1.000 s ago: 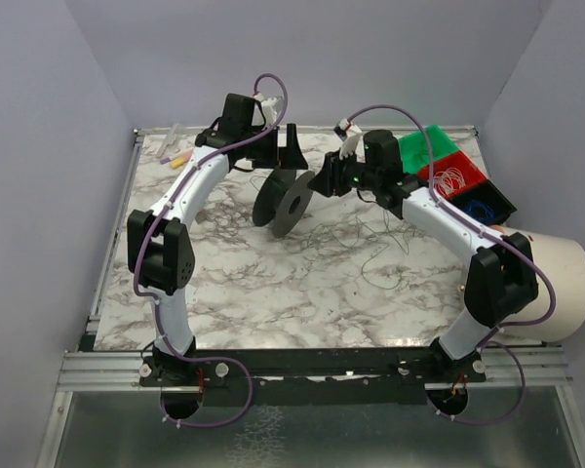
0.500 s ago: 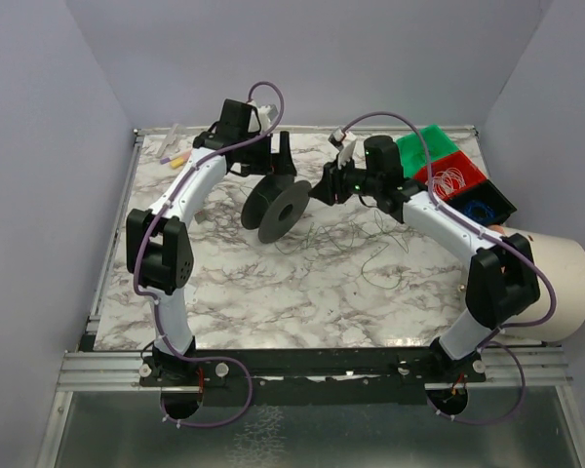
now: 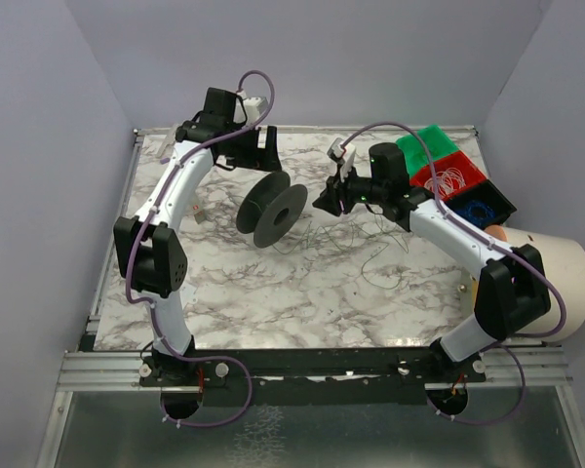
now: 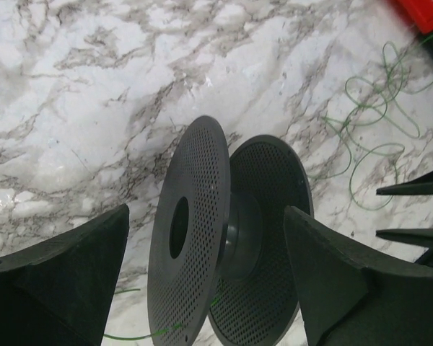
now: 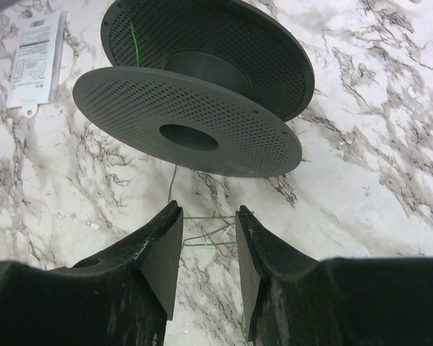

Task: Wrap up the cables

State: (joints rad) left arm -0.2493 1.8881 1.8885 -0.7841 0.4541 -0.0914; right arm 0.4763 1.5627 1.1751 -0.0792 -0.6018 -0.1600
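Note:
A black perforated spool [image 3: 273, 213] stands on edge on the marble table [image 3: 224, 292]. My left gripper [image 3: 262, 146] hangs open behind it. In the left wrist view the spool [image 4: 195, 238] shows between its wide-apart fingers [image 4: 65, 274], clear of both. Thin green cable [image 3: 369, 261] lies in loose curls right of the spool, seen as loops [image 4: 375, 147]. My right gripper [image 3: 324, 200] is beside the spool's right face [image 5: 195, 108]. The right gripper [image 5: 208, 207] is open with a narrow gap, and cable strands [image 5: 210, 217] cross that gap. One strand runs up to the spool.
At the back right sit a green bin [image 3: 427, 146], a red bin [image 3: 465, 166] with a whitish wire coil, and a black bin [image 3: 497, 200] with blue wire. A white bucket [image 3: 561, 283] stands at the right edge. A small white packet [image 5: 36, 61] lies at the front left.
The left gripper has drawn back and to the left, away from the spool. The spool has shifted slightly left and toward the front. The right gripper has come down a little beside it.

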